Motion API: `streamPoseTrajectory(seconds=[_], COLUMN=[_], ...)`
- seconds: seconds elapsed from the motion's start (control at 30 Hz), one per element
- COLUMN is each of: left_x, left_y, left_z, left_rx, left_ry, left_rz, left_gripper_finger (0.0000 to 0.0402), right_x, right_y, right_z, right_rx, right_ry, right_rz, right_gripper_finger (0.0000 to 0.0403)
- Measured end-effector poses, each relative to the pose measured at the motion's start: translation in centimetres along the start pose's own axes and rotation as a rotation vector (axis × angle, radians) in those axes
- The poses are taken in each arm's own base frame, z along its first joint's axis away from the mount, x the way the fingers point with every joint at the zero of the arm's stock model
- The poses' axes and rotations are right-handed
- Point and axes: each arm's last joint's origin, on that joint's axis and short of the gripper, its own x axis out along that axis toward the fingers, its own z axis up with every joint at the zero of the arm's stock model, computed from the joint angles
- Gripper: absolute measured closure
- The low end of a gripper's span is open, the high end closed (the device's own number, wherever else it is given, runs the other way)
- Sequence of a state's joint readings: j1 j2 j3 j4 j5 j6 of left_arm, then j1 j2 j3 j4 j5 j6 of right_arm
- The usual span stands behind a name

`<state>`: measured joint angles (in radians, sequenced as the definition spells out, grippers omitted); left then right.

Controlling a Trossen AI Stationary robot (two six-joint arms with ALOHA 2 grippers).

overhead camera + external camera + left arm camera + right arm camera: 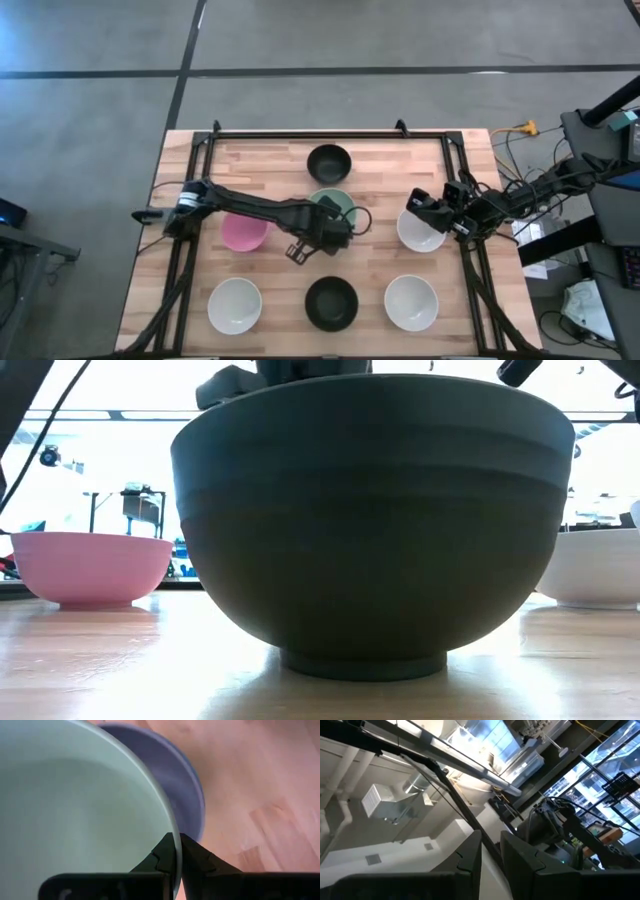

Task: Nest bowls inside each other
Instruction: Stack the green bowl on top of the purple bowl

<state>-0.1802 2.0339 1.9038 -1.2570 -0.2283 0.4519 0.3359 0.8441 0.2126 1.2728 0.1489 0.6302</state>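
Mint green bowl (75, 815) rim pinched by left claw (176, 851), lavender bowl (182, 785) beneath, right claw (490, 851) nearly closed.

lavender bowl (185, 785) mostly hidden beneath mint bowl (75, 810)

Mint green bowl (338, 203) at table centre, upright, nested over a lavender bowl (182, 780); 6 others singly around.

White bowls (234, 305): three. Black bowls (329, 161): two. Pink bowl (243, 232), mint bowl (338, 203), lavender bowl (180, 780): one each.
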Motion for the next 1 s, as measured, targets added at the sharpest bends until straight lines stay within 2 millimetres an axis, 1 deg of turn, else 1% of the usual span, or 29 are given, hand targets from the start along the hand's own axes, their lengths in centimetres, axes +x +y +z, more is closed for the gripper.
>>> streamPoseTrajectory(seconds=[0.2,0.6,0.83,1.0], left_x=[1.0,1.2,1.6,2.3], left_y=[-0.2,-0.2,-0.4,-0.6], left_z=[0.5,0.7,0.6,0.4], left_rx=[0.006,0.009,0.007,0.003], left_ry=[-0.004,-0.020,-0.034,-0.018], left_rz=[-0.041,-0.053,-0.087,-0.100], left_gripper_finger=[0.0402,0.0402,0.0402,0.0400], right_x=[0.2,0.2,0.2,0.2], right_y=[0.1,0.1,0.1,0.1], right_z=[0.1,0.1,0.1,0.1], right_rx=[-0.002,-0.002,-0.002,-0.002], right_ry=[-0.007,-0.005,-0.005,-0.005], right_rz=[0.005,0.004,0.004,0.004], right_gripper_finger=[0.0335,0.0335,0.0335,0.0335])
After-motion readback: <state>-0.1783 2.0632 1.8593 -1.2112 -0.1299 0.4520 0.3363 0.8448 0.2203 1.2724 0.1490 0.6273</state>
